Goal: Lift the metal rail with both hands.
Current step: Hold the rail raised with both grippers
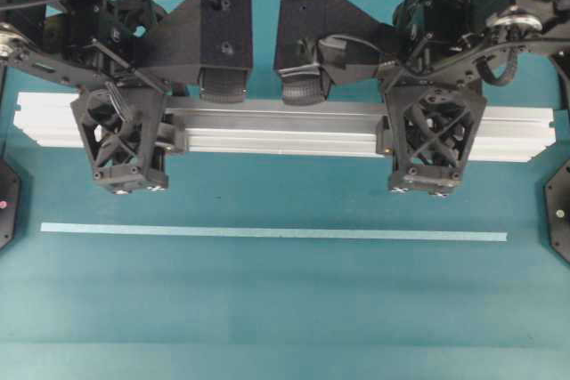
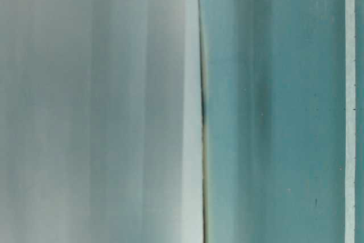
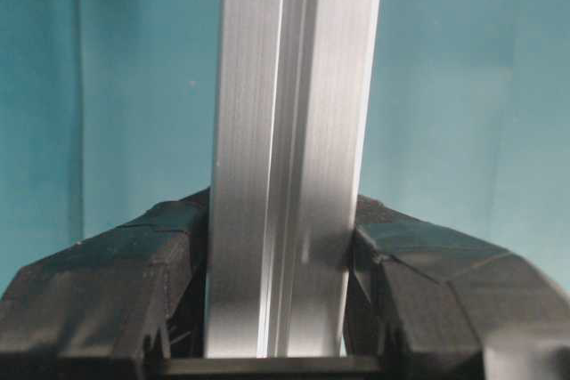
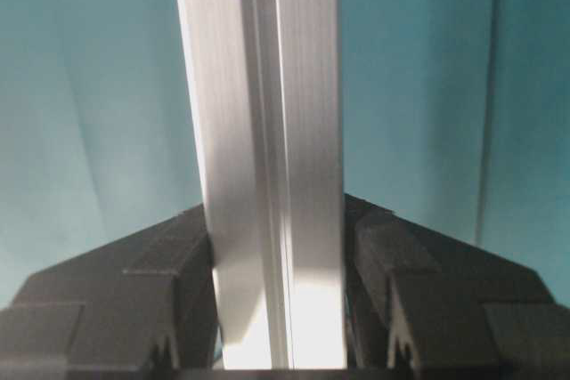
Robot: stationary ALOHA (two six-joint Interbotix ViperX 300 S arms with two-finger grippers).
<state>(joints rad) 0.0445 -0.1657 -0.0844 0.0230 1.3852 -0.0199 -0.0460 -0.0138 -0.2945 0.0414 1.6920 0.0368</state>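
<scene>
The metal rail is a long silver grooved bar lying left to right across the teal table in the overhead view. My left gripper is shut on it near its left end; in the left wrist view the rail runs between the black fingers, which press both its sides. My right gripper is shut on it near its right end; in the right wrist view the rail sits tight between the fingers. In the table-level view a blurred pale mass, likely the rail, fills the left half.
A thin pale tape strip lies on the teal table in front of the rail, parallel to it; it also shows in the table-level view. Black fixtures stand at the left and right table edges.
</scene>
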